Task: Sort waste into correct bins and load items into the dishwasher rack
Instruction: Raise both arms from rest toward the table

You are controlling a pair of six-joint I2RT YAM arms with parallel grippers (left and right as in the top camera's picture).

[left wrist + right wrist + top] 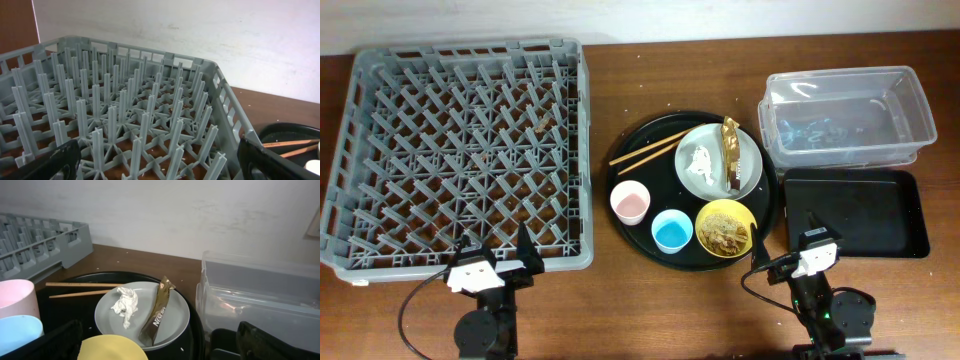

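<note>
The grey dishwasher rack [460, 150] fills the left of the table and holds nothing but crumbs. On a round black tray [650, 240] sit a grey-green plate [748, 175] with a white napkin [701, 162] and a brown-gold wrapper [731, 152], a yellow bowl [725, 228] of brown scraps, a pink cup [630, 202], a blue cup [672, 231] and chopsticks [650, 150]. The clear tub [845, 115] and black tray bin [855, 212] stand at the right. My left gripper [492, 262] is open at the rack's near edge [160, 165]. My right gripper [792, 255] is open near the bowl [157, 347].
The rack's near wall [225, 105] is below and just behind my left gripper's fingers. Cables run from both arm bases [485, 330] at the table's front edge. The black tray bin is close on my right gripper's right side.
</note>
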